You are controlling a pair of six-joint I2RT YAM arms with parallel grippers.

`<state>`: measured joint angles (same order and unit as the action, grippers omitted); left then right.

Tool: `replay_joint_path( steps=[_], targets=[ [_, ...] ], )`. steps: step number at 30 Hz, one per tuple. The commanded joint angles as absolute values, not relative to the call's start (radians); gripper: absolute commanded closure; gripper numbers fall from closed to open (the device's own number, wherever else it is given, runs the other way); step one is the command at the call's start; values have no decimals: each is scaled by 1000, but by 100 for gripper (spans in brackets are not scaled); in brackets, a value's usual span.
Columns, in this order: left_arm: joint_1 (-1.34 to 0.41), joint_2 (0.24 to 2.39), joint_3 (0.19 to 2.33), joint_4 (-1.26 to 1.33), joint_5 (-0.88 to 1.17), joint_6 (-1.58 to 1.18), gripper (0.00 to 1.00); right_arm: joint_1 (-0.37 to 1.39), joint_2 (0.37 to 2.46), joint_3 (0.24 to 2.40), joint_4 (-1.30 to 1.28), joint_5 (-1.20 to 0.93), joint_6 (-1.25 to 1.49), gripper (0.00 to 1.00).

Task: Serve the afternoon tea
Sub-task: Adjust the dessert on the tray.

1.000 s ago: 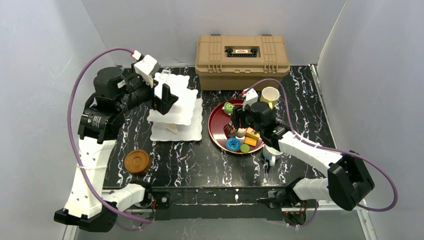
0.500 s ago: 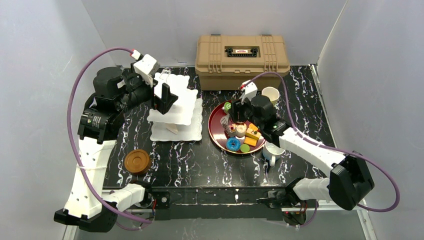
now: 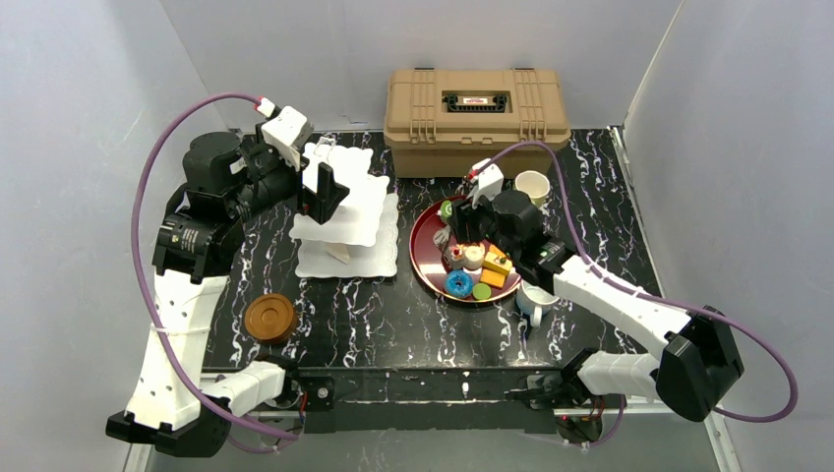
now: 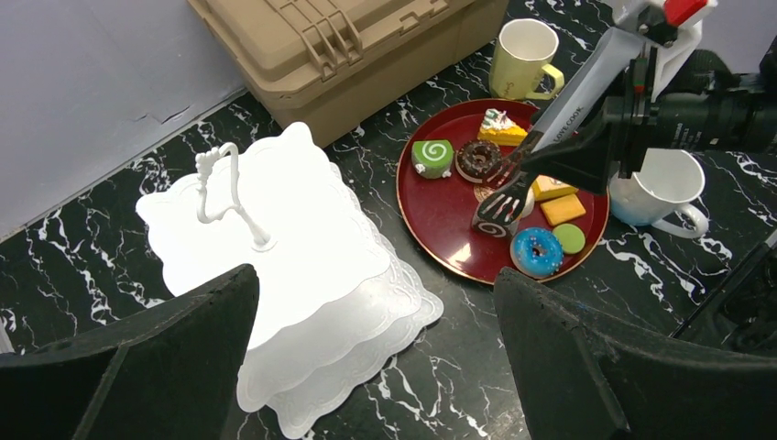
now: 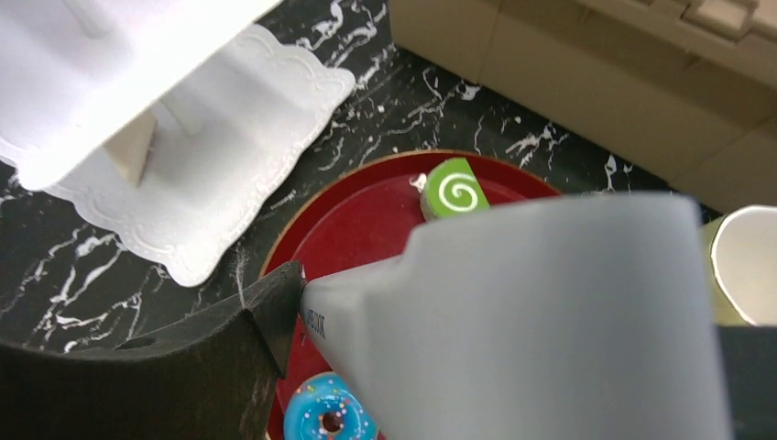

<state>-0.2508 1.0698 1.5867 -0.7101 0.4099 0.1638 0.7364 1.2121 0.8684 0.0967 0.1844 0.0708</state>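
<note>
White arms [image 3: 179,305], black joints [image 3: 211,162], purple cables [image 3: 231,95].

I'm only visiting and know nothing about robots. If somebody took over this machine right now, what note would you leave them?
Left end effector: open, empty, above the white stand.
Right end effector: shut on grey tongs, tips down by the chocolate donut.
Things: pastries all but one on the red tray; cream-yellow mug beyond it, white mug at its right; brown coasters front left.
Done: one pale wedge on the stand's lower tier.
Left: pastries onto stand; probably mugs onto coasters.
</note>
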Motion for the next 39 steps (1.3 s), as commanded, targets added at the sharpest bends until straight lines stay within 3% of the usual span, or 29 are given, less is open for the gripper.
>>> replay_joint_path(
  steps=[1, 10, 24, 30, 35, 39],
  targets=[
    [-250, 1053, 1598, -698, 416, 153, 2, 739, 1191, 844, 135, 212, 70, 85],
    [-250, 1044, 1597, -707, 413, 156, 2, 758, 1224, 798, 159, 223, 79, 85],
    [-249, 1049, 1601, -704, 417, 150, 2, 890, 1299, 813, 147, 448, 3, 83],
    [-249, 1049, 1598, -701, 419, 143, 2, 906, 1284, 793, 189, 488, 3, 88],
    [-250, 1049, 1598, -701, 419, 142, 2, 908, 1280, 781, 204, 488, 3, 99],
    [-250, 1048, 1598, -702, 419, 144, 2, 908, 1273, 774, 208, 488, 2, 99]
  ],
)
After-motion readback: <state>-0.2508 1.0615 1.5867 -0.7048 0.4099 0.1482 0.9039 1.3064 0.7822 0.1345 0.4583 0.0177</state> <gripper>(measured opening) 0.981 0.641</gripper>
